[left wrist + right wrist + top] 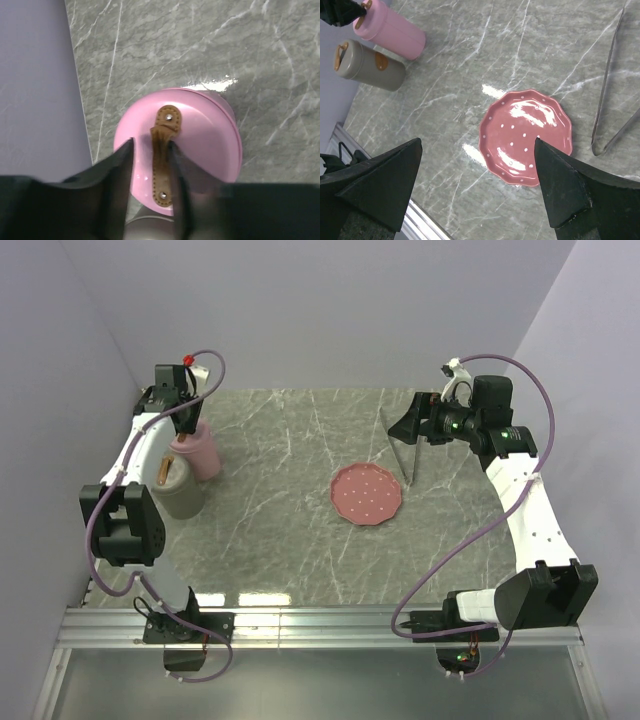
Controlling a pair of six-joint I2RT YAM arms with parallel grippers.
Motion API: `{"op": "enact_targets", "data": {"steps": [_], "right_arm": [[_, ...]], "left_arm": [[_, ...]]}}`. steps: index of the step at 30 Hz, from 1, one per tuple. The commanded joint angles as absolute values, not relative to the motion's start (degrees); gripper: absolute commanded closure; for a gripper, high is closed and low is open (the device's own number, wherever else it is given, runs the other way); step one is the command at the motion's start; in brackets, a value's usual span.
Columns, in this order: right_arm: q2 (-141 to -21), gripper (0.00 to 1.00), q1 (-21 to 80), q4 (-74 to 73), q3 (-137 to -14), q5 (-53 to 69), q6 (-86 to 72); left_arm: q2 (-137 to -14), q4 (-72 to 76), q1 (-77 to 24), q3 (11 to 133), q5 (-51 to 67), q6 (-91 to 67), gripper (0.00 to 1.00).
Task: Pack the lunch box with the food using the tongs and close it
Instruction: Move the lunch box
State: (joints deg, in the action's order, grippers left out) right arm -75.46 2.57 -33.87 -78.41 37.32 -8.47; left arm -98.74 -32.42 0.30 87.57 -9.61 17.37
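The lunch box shows as a pink cylinder (203, 454) with its lid (205, 135) on, standing at the far left beside a grey cylinder (178, 492). My left gripper (151, 144) hangs over the pink lid with its jaws astride the brown leather strap (167, 120). The jaws are slightly open, with pink showing between the left finger and the strap. The grey metal tongs (400, 462) (607, 80) lie on the table right of the pink speckled plate (367, 493) (527, 137), which is bare. My right gripper (408, 425) (477, 142) hovers wide open above plate and tongs, holding nothing. The food is out of view.
The grey cylinder (367, 65) also has a brown strap and stands against the pink one (390, 30), close to the left wall (35, 90). A metal rail (320, 625) runs along the near table edge. The grey marble top (270, 470) lies between the containers and the plate.
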Motion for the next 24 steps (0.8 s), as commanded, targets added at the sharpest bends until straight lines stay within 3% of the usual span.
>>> {"op": "enact_targets", "data": {"steps": [1,11,12,17,18,22,24], "right_arm": [[-73.3,0.0,2.02,-31.91,-78.22,38.32,-8.61],[-73.39,0.0,2.11,-32.17,-79.1,38.76,-8.61],[-73.21,0.0,2.11,-32.17,-79.1,38.76,-8.61],[-72.69,0.0,2.02,-32.61,-79.36,38.67,-8.0],[-72.69,0.0,2.11,-32.87,-79.45,38.67,-7.82],[-72.25,0.0,2.02,-34.89,-79.8,37.8,-5.29],[-72.07,0.0,2.11,-37.16,-80.15,36.83,-3.7]], "left_arm": [[-97.91,-39.37,1.76,88.68,-8.53,17.49,0.57],[-96.24,-41.66,1.76,95.26,-5.81,18.28,0.42],[-96.07,-41.83,1.67,95.88,-5.45,18.19,0.34],[-94.31,-44.2,1.85,100.53,1.2,16.88,0.26],[-93.78,-44.3,1.85,100.89,2.45,16.44,0.12],[-88.62,-42.99,1.85,100.9,12.64,14.51,0.01],[-86.67,-41.23,1.76,99.41,17.37,12.49,0.01]]}}
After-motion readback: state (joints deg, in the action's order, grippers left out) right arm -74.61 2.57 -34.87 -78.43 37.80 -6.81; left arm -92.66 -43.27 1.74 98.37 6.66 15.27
